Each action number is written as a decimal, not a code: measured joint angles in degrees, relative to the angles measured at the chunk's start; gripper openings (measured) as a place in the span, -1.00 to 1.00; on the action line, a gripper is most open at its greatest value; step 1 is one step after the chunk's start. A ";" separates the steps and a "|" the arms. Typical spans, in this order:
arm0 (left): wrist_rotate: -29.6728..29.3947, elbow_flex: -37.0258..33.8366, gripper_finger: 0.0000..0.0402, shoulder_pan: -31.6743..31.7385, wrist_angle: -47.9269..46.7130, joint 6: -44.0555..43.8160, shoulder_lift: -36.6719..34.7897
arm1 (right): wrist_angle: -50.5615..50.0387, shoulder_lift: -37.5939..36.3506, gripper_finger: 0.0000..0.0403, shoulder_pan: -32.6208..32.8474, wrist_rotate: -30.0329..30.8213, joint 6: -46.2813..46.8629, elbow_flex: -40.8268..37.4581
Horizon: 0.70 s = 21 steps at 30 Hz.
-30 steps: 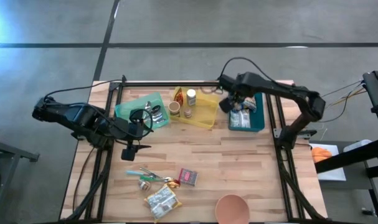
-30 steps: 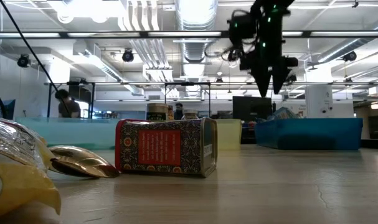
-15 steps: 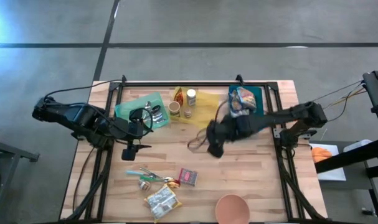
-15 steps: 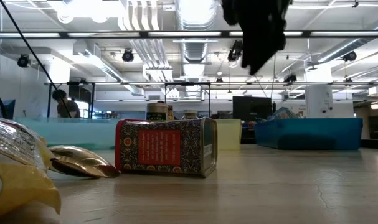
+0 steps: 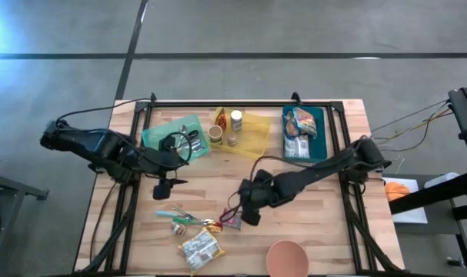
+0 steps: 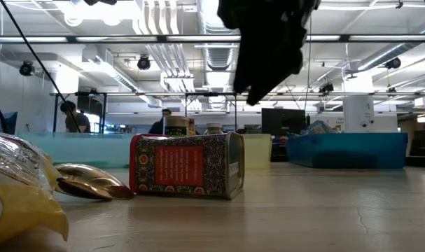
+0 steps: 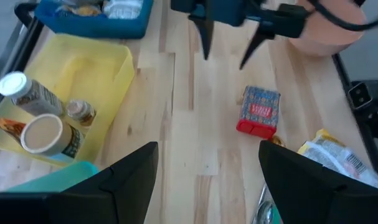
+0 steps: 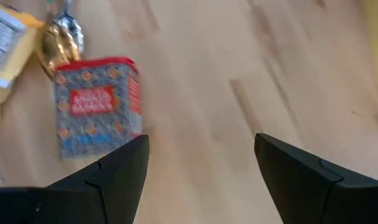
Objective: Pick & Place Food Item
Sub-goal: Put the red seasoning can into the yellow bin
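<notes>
The right gripper (image 5: 246,216) hangs above the wooden tabletop (image 5: 295,215), just beside the small red and blue patterned tin (image 5: 232,219), with its 2 fingers spread apart and nothing between them. In the right wrist view the tin (image 8: 96,106) lies on its side ahead of the fingers, untouched, and a gold metal spoon (image 8: 62,38) lies beside its red end. The low view shows the tin (image 6: 187,165) resting on the tabletop with the dark gripper above it, clear of it.

The left gripper (image 5: 163,187) waits over the left part of the tabletop, near the green tray (image 5: 158,131), released and empty. Its wrist view looks across to the yellow tray (image 7: 108,59) holding 3 small jars, and to the tin (image 7: 260,110) farther off.

A blue bin (image 5: 321,138) at the far right holds packaged food. Near the front edge lie a yellow snack packet (image 5: 200,248) and a pink bowl (image 5: 286,258), both well apart from the bin.
</notes>
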 joint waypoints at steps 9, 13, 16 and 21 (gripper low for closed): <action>0.00 -2.79 0.40 0.02 0.04 0.27 0.04 | 0.61 10.45 0.44 2.67 -1.77 -2.94 10.91; 0.00 -2.87 0.40 0.00 0.16 0.27 0.02 | -2.73 14.56 0.44 3.08 -1.57 -4.26 16.11; 0.01 -2.87 0.40 0.00 0.18 0.24 -0.02 | -8.88 17.59 0.44 3.06 -1.42 -4.05 20.34; 0.00 -2.87 0.40 0.00 0.21 -0.45 -0.02 | -11.79 21.82 0.44 4.00 -1.60 -3.28 25.96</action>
